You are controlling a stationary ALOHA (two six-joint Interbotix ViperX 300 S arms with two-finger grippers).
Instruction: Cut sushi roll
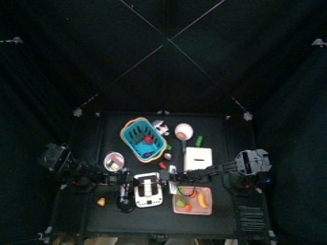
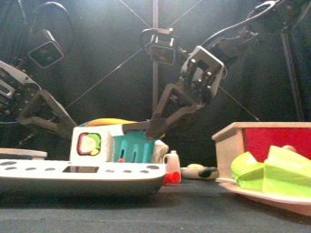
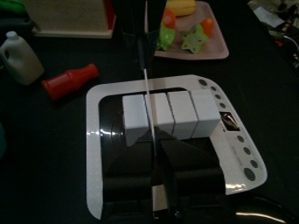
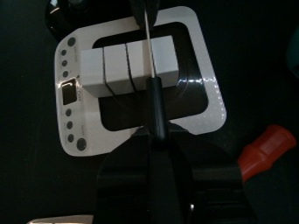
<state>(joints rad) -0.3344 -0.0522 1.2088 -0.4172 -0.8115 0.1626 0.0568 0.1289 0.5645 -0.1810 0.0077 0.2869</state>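
White toy cooktop holds sushi roll [image 3: 170, 116]; knife [image 4: 151, 70] across it.

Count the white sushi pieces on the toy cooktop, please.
4, side by side in one row across the middle of the white toy cooktop: piece one, two, three, four. None seems hidden.

A robot lab rig: black curtains [image 1: 52, 57] pen in a small black table [image 1: 153, 228], 2 black arms over toy food and a white toy cooktop.
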